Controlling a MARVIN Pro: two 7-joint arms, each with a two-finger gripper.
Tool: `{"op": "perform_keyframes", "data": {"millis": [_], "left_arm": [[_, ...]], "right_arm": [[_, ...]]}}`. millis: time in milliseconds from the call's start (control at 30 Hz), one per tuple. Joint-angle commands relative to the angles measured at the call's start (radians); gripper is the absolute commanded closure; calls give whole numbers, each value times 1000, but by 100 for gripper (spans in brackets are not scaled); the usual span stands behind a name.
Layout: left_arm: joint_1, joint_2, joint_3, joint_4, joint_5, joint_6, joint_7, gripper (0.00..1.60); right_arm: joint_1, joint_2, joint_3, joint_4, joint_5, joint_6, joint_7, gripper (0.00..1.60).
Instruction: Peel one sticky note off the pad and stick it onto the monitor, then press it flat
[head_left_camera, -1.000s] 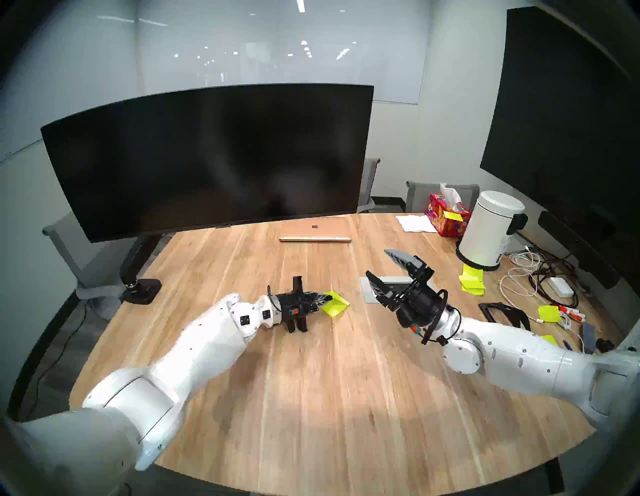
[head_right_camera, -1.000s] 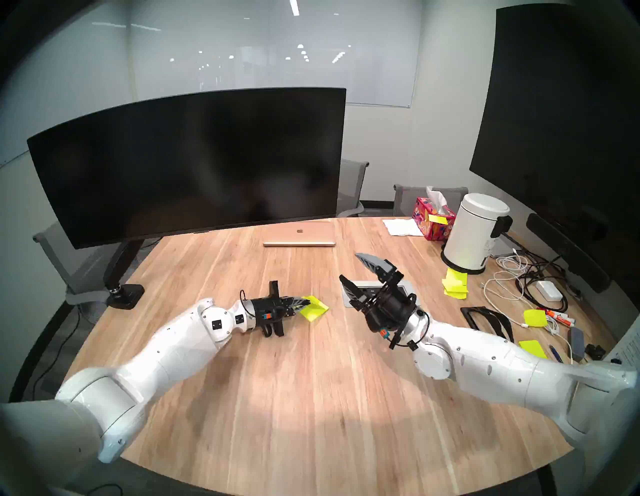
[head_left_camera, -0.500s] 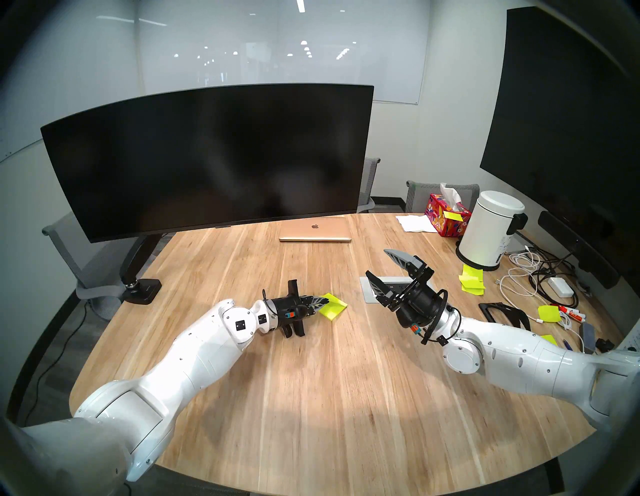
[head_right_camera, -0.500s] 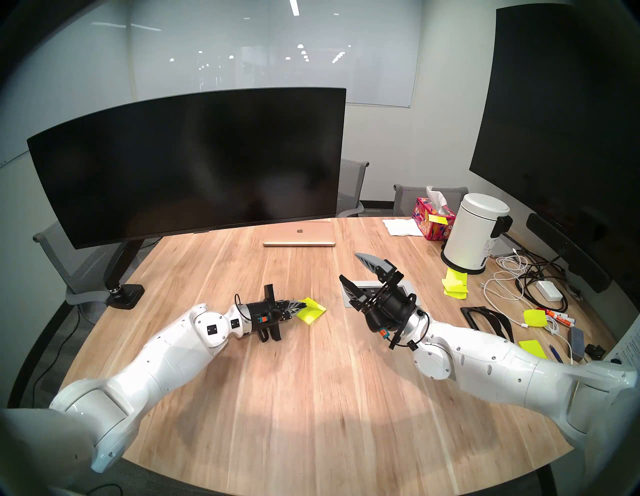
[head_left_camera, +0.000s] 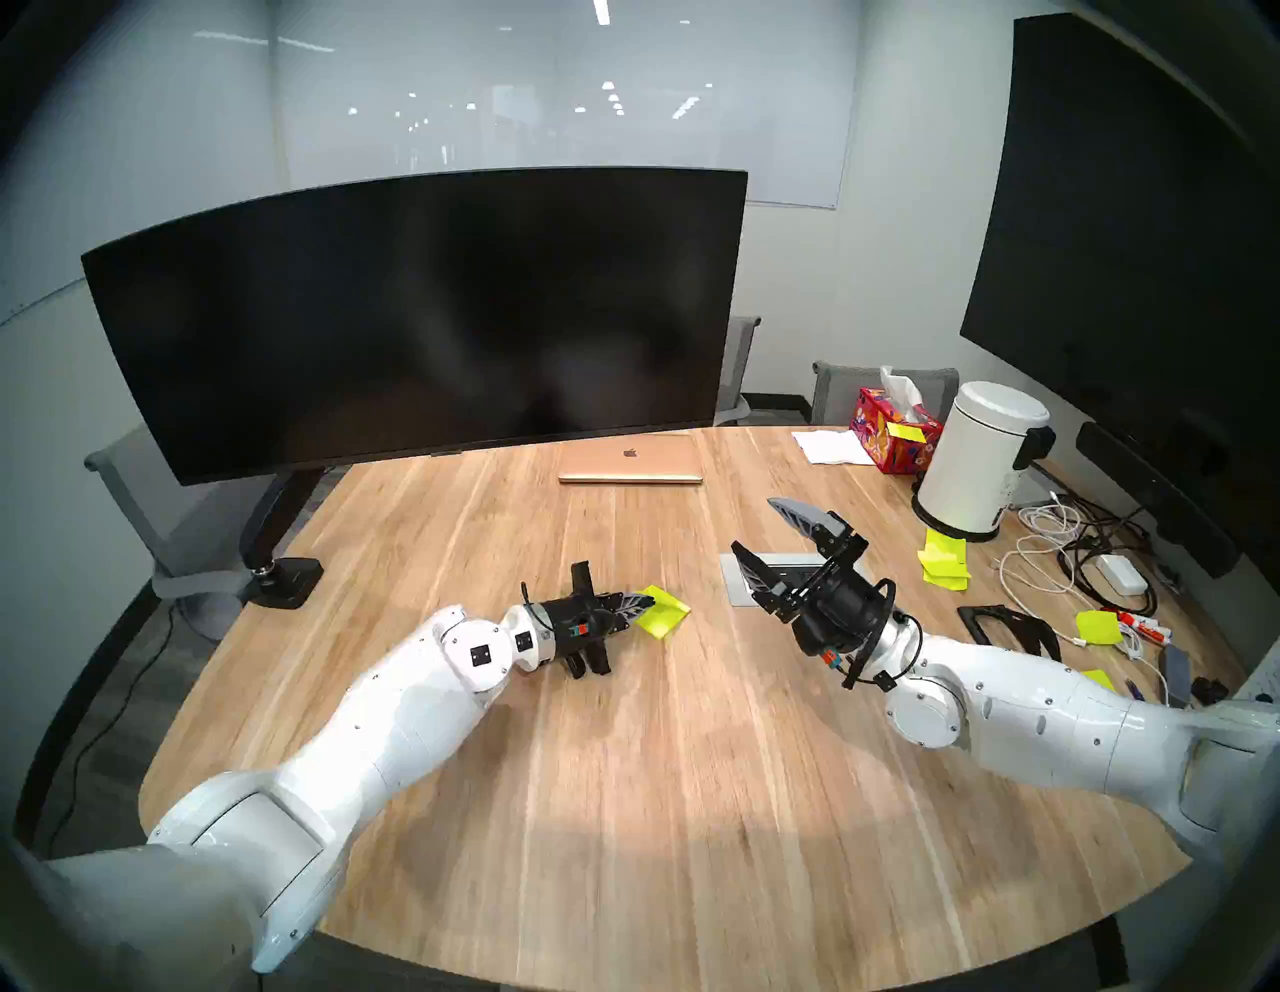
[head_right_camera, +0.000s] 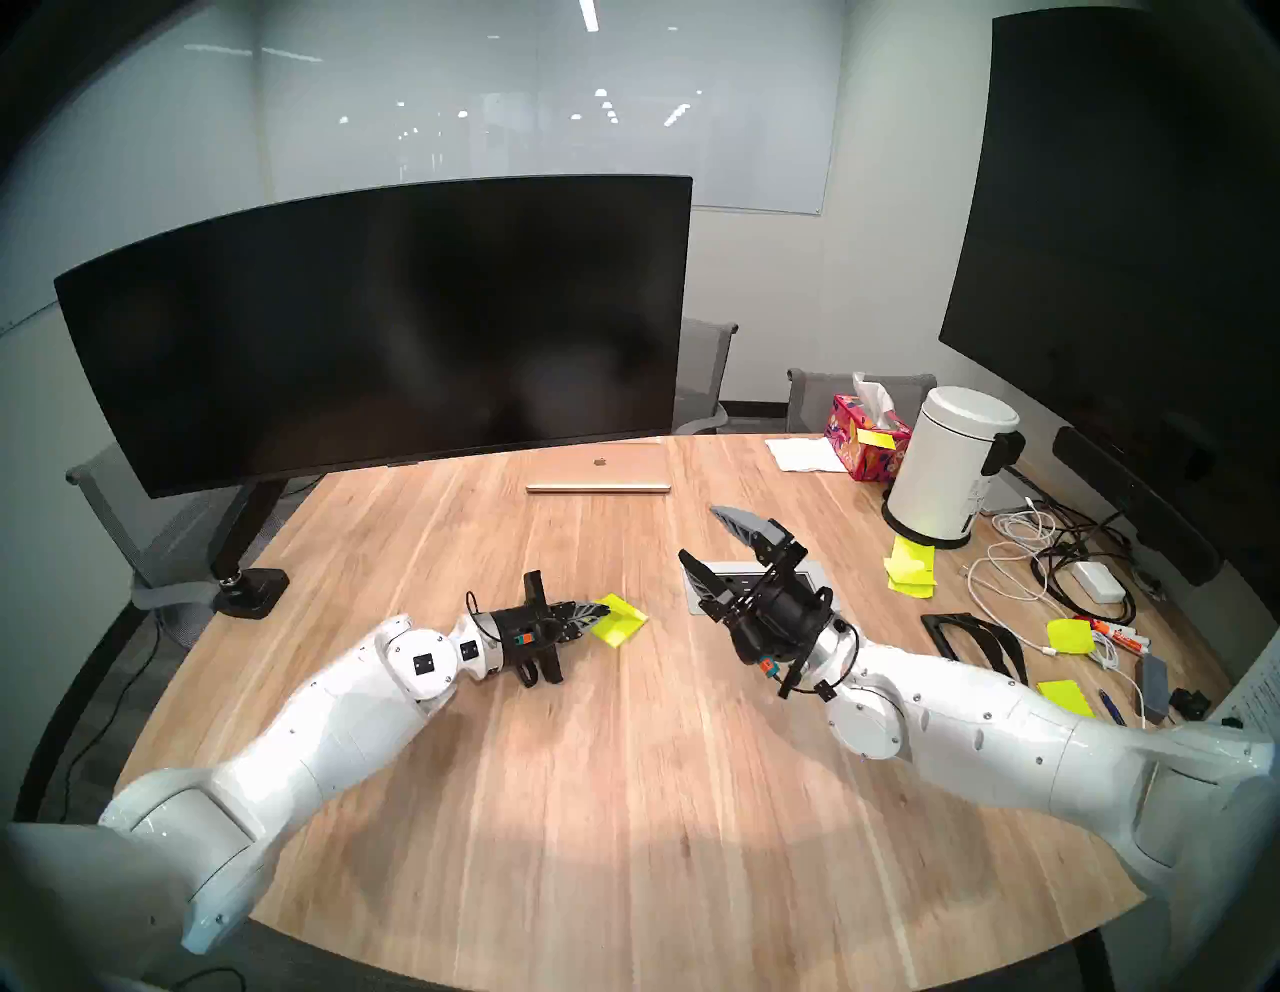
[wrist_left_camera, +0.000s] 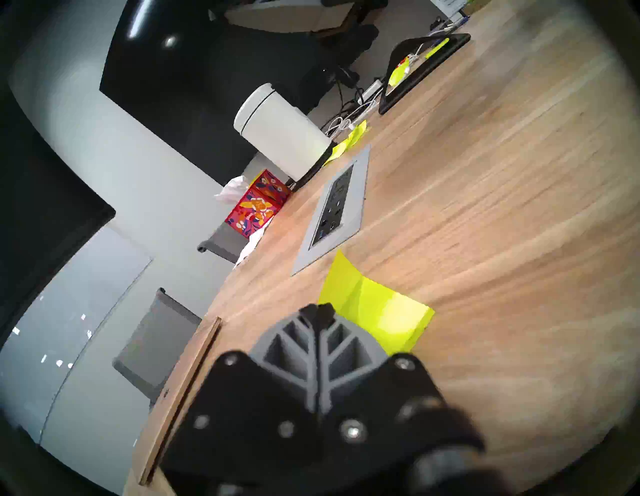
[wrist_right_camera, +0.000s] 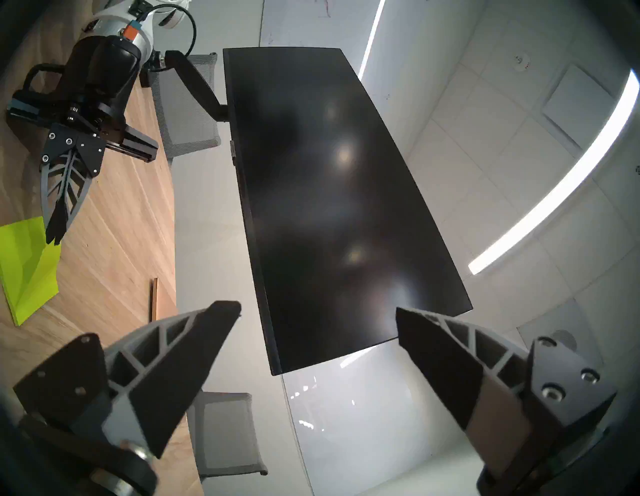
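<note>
A neon yellow-green sticky note is held in my left gripper's tips at mid-table. It is a loose, creased sheet, held at the corner nearest my left gripper. The left gripper (head_left_camera: 647, 604) (head_right_camera: 606, 611) (wrist_left_camera: 320, 310) is shut, its tips pinched at that corner. My right gripper (head_left_camera: 753, 523) (head_right_camera: 698, 531) (wrist_right_camera: 318, 307) hangs wide open and empty to the right of the note, above the table, facing the monitor. The wide curved black monitor (head_left_camera: 415, 325) (wrist_right_camera: 329, 207) stands at the table's back left on a black arm.
A grey outlet panel (head_left_camera: 738, 578) is set into the table under the right gripper. A gold laptop (head_left_camera: 630, 461) lies behind. At the right stand a white bin (head_left_camera: 976, 457), a tissue box (head_left_camera: 893, 429), a heap of loose yellow-green notes (head_left_camera: 943, 561) and cables (head_left_camera: 1067, 554).
My left gripper has drawn back a little to the left and rolled slightly, still shut at the note's corner, and the note has shifted slightly left with it. The right arm has not moved.
</note>
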Motion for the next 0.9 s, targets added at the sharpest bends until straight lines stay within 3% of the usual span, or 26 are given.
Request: {"op": "perform_keyframes", "data": {"millis": [0,567,867], "left_arm": [[28,-12,17,3,15,26,1,160],[74,-14,17,-77,24,109,58,160],[86,7,5,-88,7,97,74,160]], "right_arm": [[11,-2,11,-9,2,-1,-9,0],[14,2,12,-27,-2,8,-5,0],[25,-5,4,-84,-30,47,30,0]]}}
